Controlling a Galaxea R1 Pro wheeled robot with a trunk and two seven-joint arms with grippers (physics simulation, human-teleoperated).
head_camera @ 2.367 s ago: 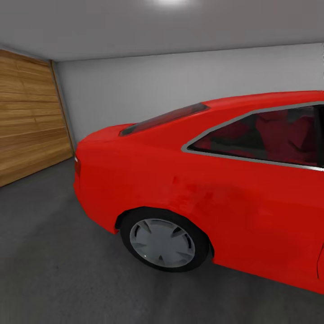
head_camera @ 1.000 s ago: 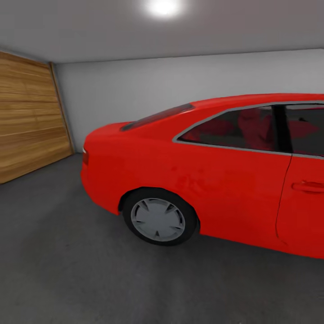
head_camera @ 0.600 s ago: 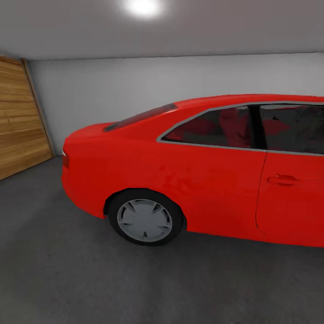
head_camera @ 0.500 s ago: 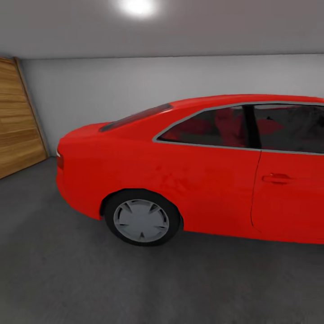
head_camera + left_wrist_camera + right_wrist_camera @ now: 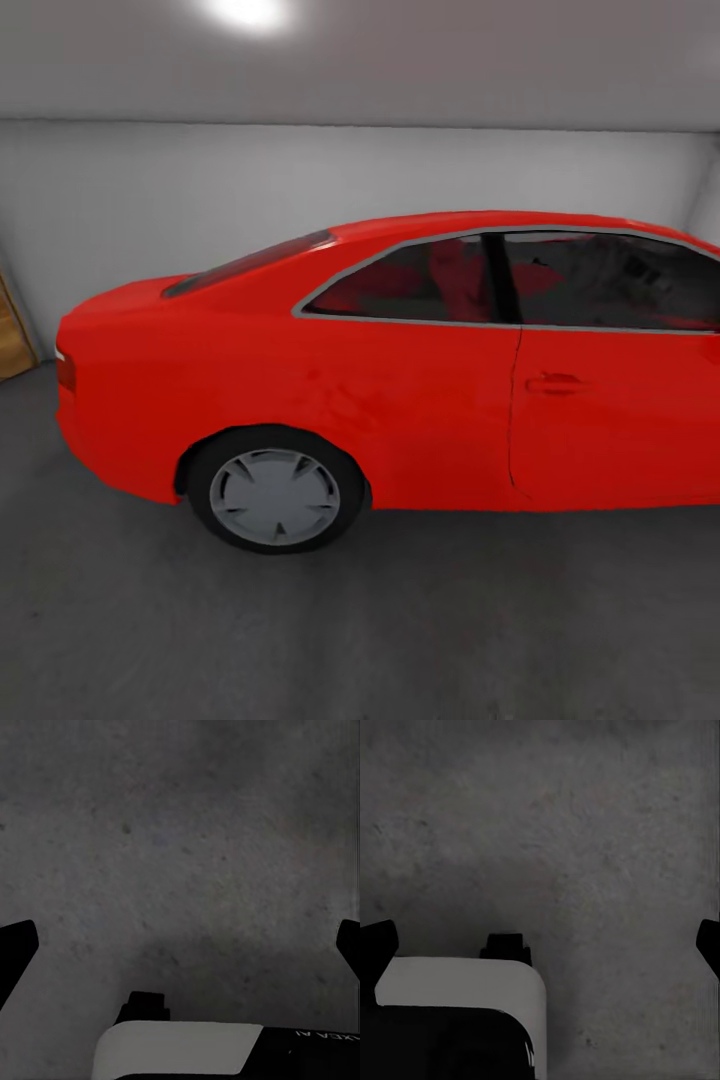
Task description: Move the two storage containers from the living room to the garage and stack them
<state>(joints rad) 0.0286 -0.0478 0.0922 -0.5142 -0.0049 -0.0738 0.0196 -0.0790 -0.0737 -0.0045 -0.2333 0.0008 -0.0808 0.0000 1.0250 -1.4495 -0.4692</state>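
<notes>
I am in the garage, facing its pale grey back wall (image 5: pixel 300 190). The dark grey concrete floor (image 5: pixel 400 640) spreads in front of me. The two storage containers are out of view. In the left wrist view my left gripper (image 5: pixel 180 949) hangs open over bare floor (image 5: pixel 187 832), its dark fingertips (image 5: pixel 15 952) far apart at the picture's edges. In the right wrist view my right gripper (image 5: pixel 544 943) is open in the same way above the concrete (image 5: pixel 585 817), with nothing between its fingers.
A red car (image 5: pixel 420 400) stands side-on across the room, its rear wheel (image 5: pixel 275 495) at lower left. A sliver of wooden plank door (image 5: pixel 12 335) shows at the far left. A strip of floor lies between me and the car.
The head view has swung to the right, so the car sits further left in the picture and the wooden door has almost slid out. Nothing in the room itself has moved.
</notes>
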